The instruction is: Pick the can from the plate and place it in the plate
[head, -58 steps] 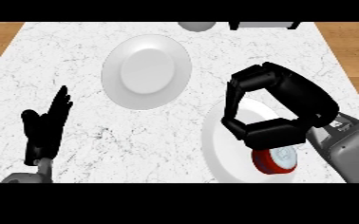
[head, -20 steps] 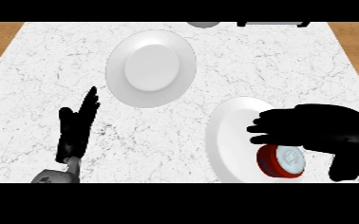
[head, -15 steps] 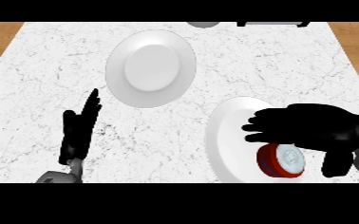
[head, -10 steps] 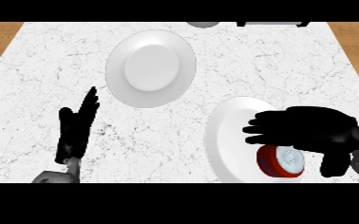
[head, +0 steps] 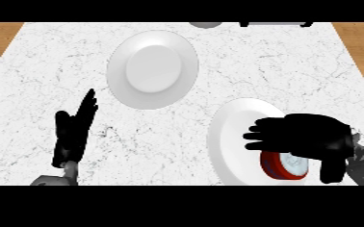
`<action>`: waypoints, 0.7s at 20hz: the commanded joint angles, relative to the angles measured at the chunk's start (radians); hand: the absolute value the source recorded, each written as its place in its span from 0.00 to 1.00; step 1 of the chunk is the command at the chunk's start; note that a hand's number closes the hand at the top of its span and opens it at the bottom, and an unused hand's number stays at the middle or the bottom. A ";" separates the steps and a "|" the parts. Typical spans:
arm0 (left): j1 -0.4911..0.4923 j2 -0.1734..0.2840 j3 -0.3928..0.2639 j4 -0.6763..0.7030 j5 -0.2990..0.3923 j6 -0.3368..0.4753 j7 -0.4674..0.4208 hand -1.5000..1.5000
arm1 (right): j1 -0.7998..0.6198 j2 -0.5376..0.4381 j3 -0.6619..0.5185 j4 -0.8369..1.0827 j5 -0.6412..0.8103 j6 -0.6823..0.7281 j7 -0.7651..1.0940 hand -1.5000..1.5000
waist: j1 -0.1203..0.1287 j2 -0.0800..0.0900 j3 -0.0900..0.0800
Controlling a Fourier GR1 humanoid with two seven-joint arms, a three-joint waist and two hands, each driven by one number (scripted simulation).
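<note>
A red can (head: 286, 166) with a pale top lies on the near right white plate (head: 235, 139). My right hand (head: 305, 134) hovers flat over it, palm down, fingers pointing left and thumb hanging at the right, covering the can's upper part. Its fingers are straight and curl round nothing. A second white plate (head: 152, 69) sits at the counter's middle, toward the far side, with nothing on it. My left hand (head: 73, 132) rests open at the lower left, fingers up.
The counter (head: 284, 67) is white marble with wooden edges at both sides. At the far edge sit a grey rounded object (head: 204, 24) and a dark item (head: 274, 23), both cut off by the view.
My right hand has come down from an upright, curled pose to lie flat over the can. In the last second it barely shifted. The left hand moved slightly right.
</note>
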 commanded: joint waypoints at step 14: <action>0.034 -0.026 0.033 -0.021 -0.032 -0.041 -0.007 0.50 | -0.018 0.112 -0.036 0.082 0.167 -0.038 -0.191 1.00 | 0.002 0.000 0.000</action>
